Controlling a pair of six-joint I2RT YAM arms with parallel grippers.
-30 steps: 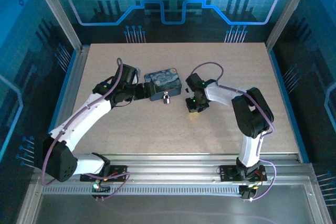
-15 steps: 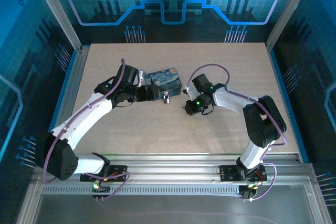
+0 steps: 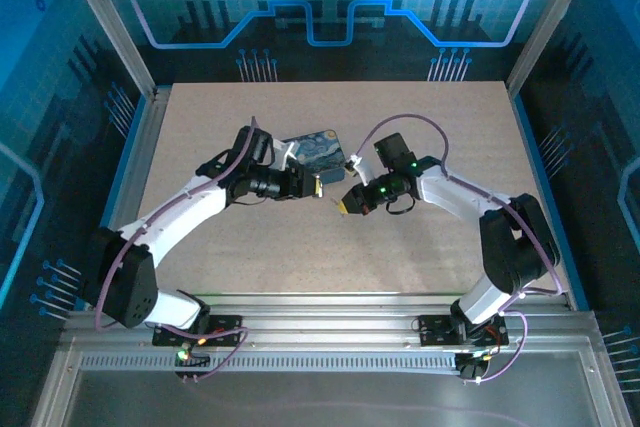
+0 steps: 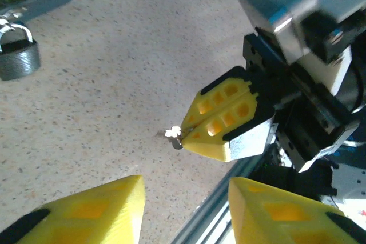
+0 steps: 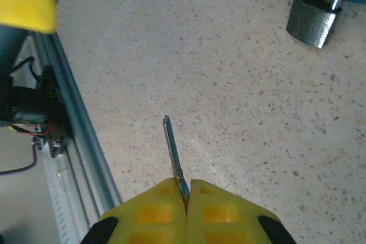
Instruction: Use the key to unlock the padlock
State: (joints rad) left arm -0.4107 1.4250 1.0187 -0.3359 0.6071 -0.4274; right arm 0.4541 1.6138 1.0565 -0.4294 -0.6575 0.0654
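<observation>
On the speckled table (image 3: 420, 247), roughly mid-frame in the top view, both arms reach in toward each other with a small gap between the tips. The biggest loose thing is the Starry Night print box (image 3: 318, 147), sitting just above that gap.

The left gripper (image 4: 186, 198) is right below the box's lower edge. Its yellow fingers stand partly apart with nothing between them, just bare table and rail showing through. The right gripper (image 5: 186, 190) sits a bit lower and to the right, jaws pinched tight on the key.

The padlock (image 5: 316, 16) lies flat on the table with its shackle up against the edge of the box. That's top right in the right wrist view and far upper left in the left wrist one. Neither gripper is touching it, and the shackle looks closed to me.

The key (image 5: 174, 150) pokes straight out from between the right fingertips with its blade free, well short of the lock.

My read is that the key pickup is done and the lock itself hasn't been dealt with yet. The next move probably calls for the left gripper to come to the key in the right gripper. Then the blade has to be lined up and slid in. I can't spot the keyhole in these shots, so alignment is the tricky bit.
</observation>
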